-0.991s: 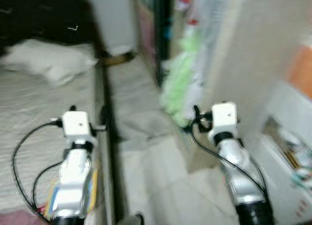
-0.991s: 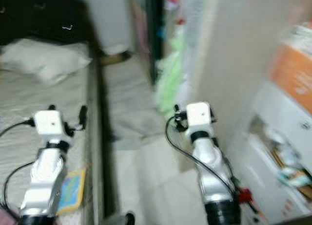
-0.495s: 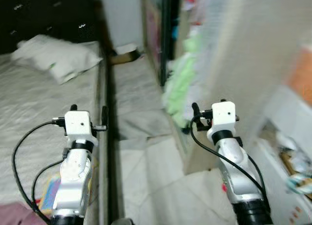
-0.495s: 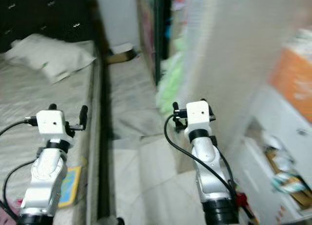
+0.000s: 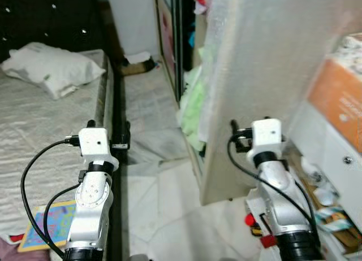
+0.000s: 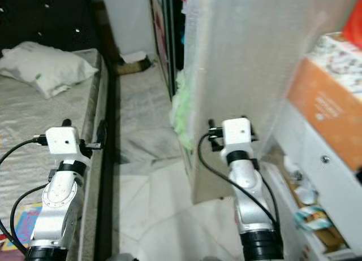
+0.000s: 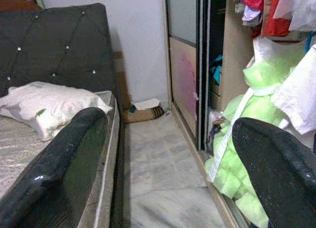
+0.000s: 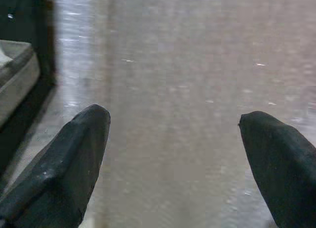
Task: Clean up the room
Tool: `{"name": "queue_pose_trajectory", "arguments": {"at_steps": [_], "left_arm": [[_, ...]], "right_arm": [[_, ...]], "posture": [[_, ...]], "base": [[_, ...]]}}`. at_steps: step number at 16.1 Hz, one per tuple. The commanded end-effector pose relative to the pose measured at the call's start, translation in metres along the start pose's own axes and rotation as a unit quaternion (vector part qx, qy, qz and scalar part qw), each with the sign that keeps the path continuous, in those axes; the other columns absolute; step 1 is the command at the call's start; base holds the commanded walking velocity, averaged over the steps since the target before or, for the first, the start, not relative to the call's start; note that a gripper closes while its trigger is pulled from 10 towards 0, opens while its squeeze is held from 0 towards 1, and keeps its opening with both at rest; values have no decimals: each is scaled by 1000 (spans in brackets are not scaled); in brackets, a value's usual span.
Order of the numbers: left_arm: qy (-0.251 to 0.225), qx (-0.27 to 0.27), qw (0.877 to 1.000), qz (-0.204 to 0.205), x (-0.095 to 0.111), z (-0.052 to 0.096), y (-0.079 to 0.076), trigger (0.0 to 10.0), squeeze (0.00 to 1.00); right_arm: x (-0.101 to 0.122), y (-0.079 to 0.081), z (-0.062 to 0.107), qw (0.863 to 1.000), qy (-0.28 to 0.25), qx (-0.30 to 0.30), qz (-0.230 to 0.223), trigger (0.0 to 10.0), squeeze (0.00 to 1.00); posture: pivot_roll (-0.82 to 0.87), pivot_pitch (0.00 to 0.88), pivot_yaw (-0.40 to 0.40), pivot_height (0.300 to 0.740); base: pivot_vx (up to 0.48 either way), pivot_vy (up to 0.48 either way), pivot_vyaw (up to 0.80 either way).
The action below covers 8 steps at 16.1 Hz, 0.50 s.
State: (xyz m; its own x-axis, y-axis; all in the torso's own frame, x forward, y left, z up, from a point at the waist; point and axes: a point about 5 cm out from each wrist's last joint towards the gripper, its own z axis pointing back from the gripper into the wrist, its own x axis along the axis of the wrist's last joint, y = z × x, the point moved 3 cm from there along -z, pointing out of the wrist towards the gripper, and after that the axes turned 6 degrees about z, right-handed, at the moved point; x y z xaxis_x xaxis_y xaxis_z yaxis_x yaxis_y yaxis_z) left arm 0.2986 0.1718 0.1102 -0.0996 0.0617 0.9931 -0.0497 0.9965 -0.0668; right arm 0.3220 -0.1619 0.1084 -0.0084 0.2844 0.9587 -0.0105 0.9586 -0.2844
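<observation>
My left gripper (image 7: 168, 164) is open and held over the edge of the bed (image 5: 39, 136), facing down the aisle, with nothing between its fingers. A pale green soft bundle (image 7: 237, 154) spills from the open wardrobe ahead, with white and red clothes hanging above it. My right gripper (image 8: 173, 154) is open and empty, close in front of the wardrobe's pale side panel (image 5: 254, 74). A white pillow (image 5: 48, 69) lies at the bed's head. A colourful flat book (image 5: 48, 230) lies on the bed near me.
A narrow tiled aisle (image 5: 153, 131) runs between the bed and the wardrobe, with a brown and white item (image 5: 136, 63) at its far end. On my right stands a white shelf unit (image 5: 334, 159) with an orange box (image 5: 339, 103) and clutter. A small red object (image 5: 251, 220) lies by my right arm.
The whole view has shifted and sharpened, so the camera has moved. The wardrobe panel now stands nearer, right before my right gripper. Both arms keep the same raised pose.
</observation>
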Motion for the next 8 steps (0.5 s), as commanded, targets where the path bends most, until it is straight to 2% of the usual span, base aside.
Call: {"name": "queue_pose_trajectory", "arguments": {"at_steps": [1, 8], "left_arm": [[-2, 6, 1000, -6, 1, 1, 8, 10000, 0], [-4, 4, 1000, 3, 2, 0, 7, 10000, 0]], "right_arm": [[8, 11, -1, 1000, -14, 16, 3, 10000, 0], [10, 14, -4, 999, -20, 27, -7, 10000, 0]], "posture": [[25, 1, 16, 740], [23, 5, 13, 740]], "base": [[0, 0, 800], [0, 0, 800]]}}
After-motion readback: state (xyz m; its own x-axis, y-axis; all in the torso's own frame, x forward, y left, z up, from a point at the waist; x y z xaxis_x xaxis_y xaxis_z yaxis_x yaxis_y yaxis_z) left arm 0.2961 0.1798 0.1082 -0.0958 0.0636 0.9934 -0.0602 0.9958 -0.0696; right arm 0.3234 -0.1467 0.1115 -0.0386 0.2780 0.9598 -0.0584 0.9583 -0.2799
